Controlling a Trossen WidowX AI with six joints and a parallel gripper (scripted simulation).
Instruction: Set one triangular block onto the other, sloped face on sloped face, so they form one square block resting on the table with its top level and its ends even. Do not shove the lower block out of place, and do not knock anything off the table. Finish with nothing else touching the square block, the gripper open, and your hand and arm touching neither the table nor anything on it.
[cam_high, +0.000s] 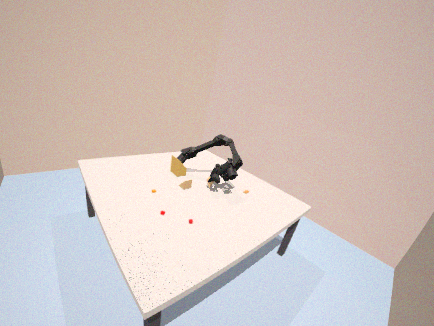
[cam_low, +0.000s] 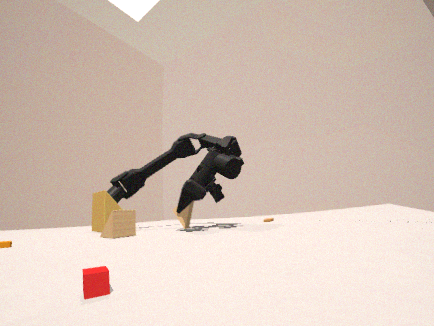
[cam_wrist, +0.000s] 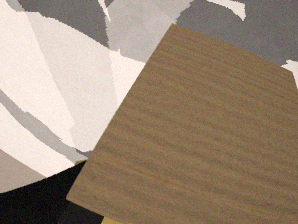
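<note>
Progress: one block gripped, none stacked; we judge the task to be between pick-up and placement.
Held block: the block (cam_high: 209, 182) (cam_low: 186, 216) (cam_wrist: 192, 120) is tilted, narrow end down, close over the surface (cam_high: 200, 260) (cam_low: 225, 280) (cam_wrist: 45, 75); we cannot tell whether its tip touches.
Pincer: the pincer (cam_high: 212, 180) (cam_low: 184, 207) (cam_wrist: 55, 202) is closed on that block.
Lower block: the second block (cam_high: 186, 185) (cam_low: 120, 224) rests on the surface, apart from the held one and just beside the yellow wedge (cam_high: 177, 167) (cam_low: 102, 212) in the exterior view.
Remaining: we must carry the held block across, turn it slope to slope, lower it, even the ends, release and withdraw.
Caution: we judge the yellow wedge close enough to obstruct the approach; a tilted descent could shove the lower block.
Top view only: we see two red cubes (cam_high: 162, 213) (cam_high: 190, 221) and the gap between the two blocks across the surface.
Exterior view only: we read the held block's tilt and the lower block's sloped left side; one red cube (cam_low: 96, 283) shows.
Wrist view only: we see the grain on a broad face of the held block; the lower block does not appear.
</note>
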